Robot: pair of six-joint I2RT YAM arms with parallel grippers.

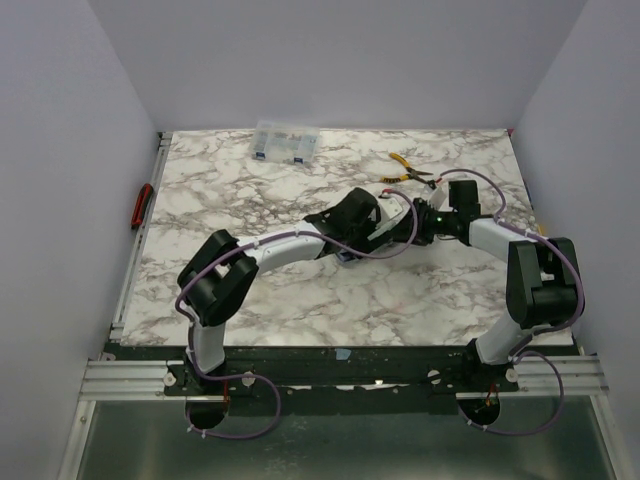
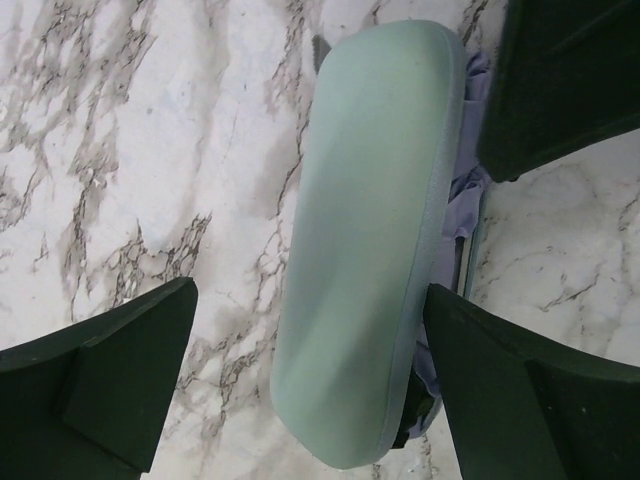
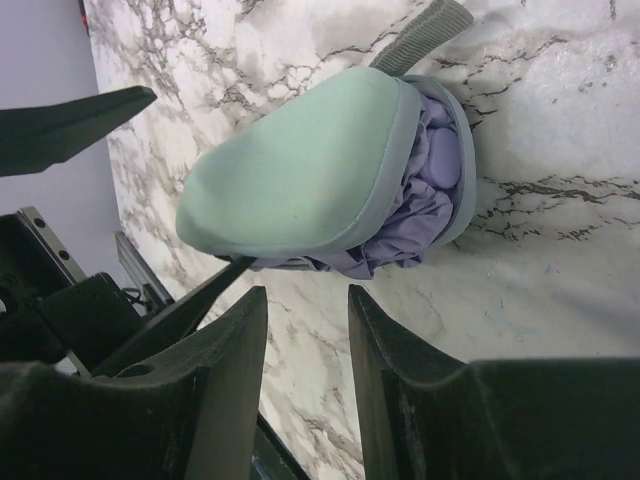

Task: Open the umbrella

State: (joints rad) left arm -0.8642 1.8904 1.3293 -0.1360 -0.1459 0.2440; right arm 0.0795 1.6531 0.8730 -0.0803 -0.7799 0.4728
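Two robot arms crowd one folded umbrella, mid-bench.

White marble-patterned bench (image 1: pixel 300 300) carries the compact folded umbrella (image 2: pixel 370 230), a pale green rounded bundle with lavender fabric bunched along one edge, lying flat slightly right of centre between both grippers. The left gripper (image 2: pixel 310 290) hangs over it with jaws spread wide, one on each side, touching neither. The right gripper (image 3: pixel 307 295) sits just beside the bundle's end, jaws narrow and empty, with bare bench showing between them. A small grey fabric strap (image 3: pixel 420 35) sticks out at the far end; no handle or shaft is visible. Likely troubles: the smooth, rounded bundle could squirt out of a wide pinch; the narrow jaws could snag loose lavender cloth and drag it; the grippers, so near each other, could collide.
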